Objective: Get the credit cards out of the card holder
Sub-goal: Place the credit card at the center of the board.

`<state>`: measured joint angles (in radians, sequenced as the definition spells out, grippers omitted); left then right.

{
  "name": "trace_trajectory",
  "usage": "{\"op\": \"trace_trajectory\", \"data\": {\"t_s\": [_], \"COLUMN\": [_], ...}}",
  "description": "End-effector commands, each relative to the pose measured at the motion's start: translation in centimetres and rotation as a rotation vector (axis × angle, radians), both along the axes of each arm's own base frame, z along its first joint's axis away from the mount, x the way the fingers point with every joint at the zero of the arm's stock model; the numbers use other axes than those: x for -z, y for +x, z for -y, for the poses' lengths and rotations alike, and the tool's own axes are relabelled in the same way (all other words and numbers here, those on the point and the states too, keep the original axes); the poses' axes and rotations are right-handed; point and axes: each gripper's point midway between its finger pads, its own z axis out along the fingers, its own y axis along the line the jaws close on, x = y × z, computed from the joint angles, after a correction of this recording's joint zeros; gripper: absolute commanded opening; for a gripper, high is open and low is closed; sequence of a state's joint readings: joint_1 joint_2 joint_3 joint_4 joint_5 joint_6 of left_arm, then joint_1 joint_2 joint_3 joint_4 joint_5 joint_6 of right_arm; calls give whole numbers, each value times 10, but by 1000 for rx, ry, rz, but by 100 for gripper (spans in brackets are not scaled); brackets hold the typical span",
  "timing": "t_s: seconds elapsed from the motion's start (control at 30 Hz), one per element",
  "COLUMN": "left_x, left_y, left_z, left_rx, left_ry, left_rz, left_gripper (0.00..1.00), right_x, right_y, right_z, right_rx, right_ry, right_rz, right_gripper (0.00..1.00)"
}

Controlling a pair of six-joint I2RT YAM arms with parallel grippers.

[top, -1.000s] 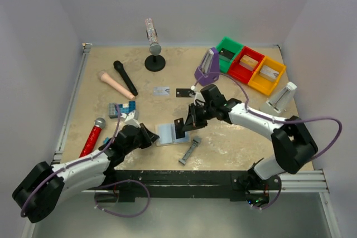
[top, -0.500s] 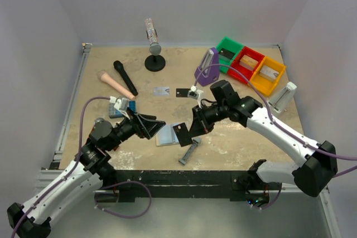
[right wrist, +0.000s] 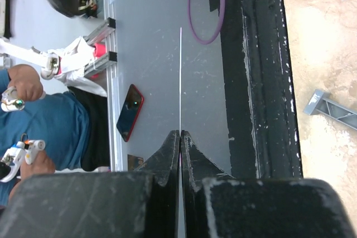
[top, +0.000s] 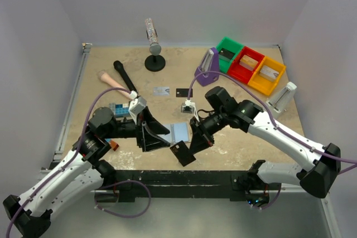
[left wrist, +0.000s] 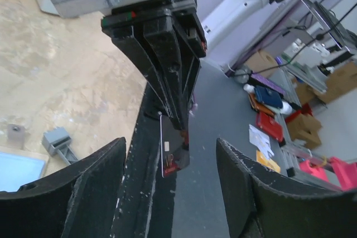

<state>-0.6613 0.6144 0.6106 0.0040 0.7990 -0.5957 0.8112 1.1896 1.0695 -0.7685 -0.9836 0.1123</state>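
Your right gripper [top: 191, 144] is clamped on the thin black credit card [top: 182, 153], clear of the pale blue bifold card holder [top: 179, 131]. The jaws of your left gripper [top: 166, 136] stand apart. Next you should lay the card flat.

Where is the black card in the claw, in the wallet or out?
Out. The right gripper pinches the black card clear of the spread card holder.

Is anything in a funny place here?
Yes. One black card hangs tilted in the air near the front edge of the table, pinched by the right gripper. A silver card and a second black card lie flat beyond the open card holder.
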Motion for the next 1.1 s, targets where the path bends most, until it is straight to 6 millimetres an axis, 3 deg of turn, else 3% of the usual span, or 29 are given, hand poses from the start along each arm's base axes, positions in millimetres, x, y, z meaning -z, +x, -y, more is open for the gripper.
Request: {"op": "trace_trajectory", "data": {"t_s": [0.0,0.2,1.07], "left_x": [3,13,29], "left_y": [-18,-15,-31], "left_z": [2,16,28], "left_rx": [143,198,317], "left_ry": [28,48,70], "left_rz": [-10,-80,-114], "left_gripper": [68,54,25], "right_x": [-18,-20,-16], "right_y": [-6,-4,-1], "right_z": [-1,-2,-4], "right_rx": [-43,-37,-31], "right_ry": [59,49,15], "right_rz": [25,39,66], "right_gripper": [0,0,0]}}
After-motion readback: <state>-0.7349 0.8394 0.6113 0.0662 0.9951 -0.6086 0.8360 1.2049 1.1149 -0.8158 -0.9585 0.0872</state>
